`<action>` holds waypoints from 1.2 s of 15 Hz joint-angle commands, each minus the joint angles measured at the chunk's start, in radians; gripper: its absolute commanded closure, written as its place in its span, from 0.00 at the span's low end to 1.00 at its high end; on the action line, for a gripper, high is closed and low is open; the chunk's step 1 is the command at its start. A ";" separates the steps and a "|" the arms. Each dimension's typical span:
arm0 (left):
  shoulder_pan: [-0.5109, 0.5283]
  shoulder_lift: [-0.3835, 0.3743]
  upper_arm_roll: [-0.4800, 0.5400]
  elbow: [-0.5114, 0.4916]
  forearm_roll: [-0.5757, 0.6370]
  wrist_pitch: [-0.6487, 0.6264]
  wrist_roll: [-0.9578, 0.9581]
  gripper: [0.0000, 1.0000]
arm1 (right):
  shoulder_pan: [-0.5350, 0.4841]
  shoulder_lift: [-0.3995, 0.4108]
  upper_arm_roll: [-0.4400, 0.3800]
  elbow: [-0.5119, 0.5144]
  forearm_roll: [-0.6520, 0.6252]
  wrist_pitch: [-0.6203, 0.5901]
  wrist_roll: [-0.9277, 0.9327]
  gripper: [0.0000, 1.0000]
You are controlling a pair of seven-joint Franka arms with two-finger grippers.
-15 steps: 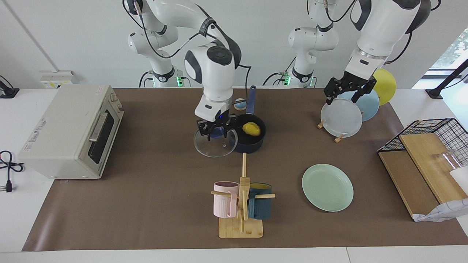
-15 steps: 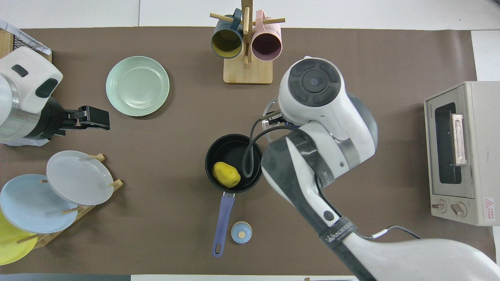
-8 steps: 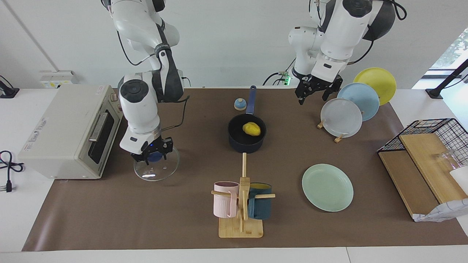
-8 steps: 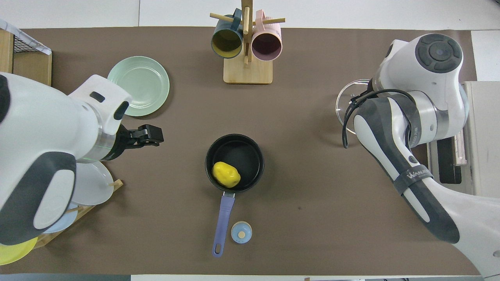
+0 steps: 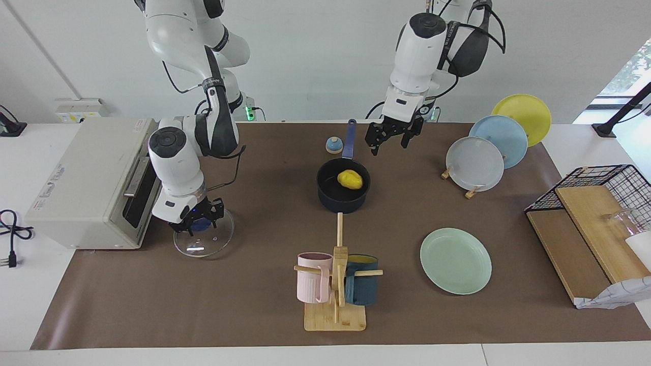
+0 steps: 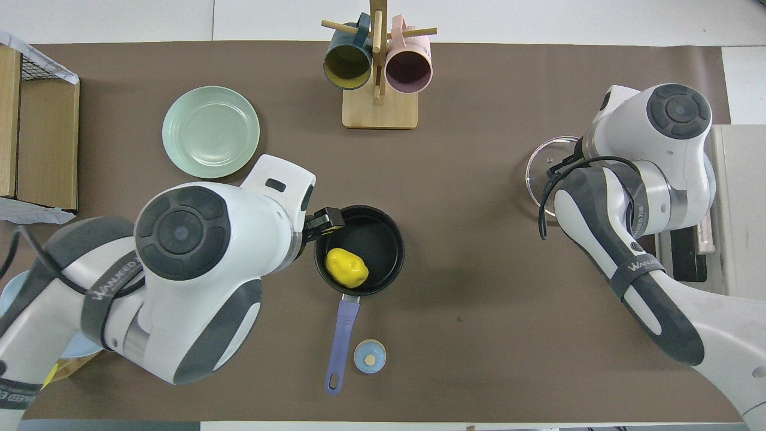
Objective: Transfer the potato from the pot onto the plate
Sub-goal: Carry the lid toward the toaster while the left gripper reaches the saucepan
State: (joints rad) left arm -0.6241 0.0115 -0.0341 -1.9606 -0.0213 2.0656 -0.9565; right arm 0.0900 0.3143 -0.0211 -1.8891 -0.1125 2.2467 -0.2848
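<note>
The yellow potato (image 5: 350,179) (image 6: 346,267) lies inside the dark blue pot (image 5: 342,202) (image 6: 383,236), which stands uncovered mid-table with its handle toward the robots. The mint-green plate (image 5: 455,260) (image 6: 210,131) is bare and lies farther from the robots, toward the left arm's end. My left gripper (image 5: 389,147) (image 6: 328,219) hangs open in the air over the pot's rim, holding nothing. My right gripper (image 5: 196,223) is shut on the blue knob of the glass lid (image 5: 203,243) (image 6: 547,173), low over the mat in front of the toaster oven.
A toaster oven (image 5: 96,183) stands at the right arm's end. The mug rack (image 5: 335,284) is farther out than the pot. A plate rack (image 5: 475,162) and a wire basket (image 5: 590,203) occupy the left arm's end. A small blue cap (image 5: 333,145) sits beside the pot's handle.
My right gripper carried the glass lid from beside the pot to in front of the toaster oven. My left gripper swung from the plate rack to over the pot's rim.
</note>
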 commanded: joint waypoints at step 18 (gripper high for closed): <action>-0.118 0.153 0.017 -0.147 0.003 0.222 -0.255 0.00 | 0.010 -0.110 0.020 0.086 0.092 -0.201 0.070 0.00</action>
State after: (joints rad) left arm -0.7207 0.1808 -0.0337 -2.0780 -0.0213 2.2660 -1.1856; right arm 0.0870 0.2627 -0.0074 -1.8554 -0.0752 2.1655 -0.2715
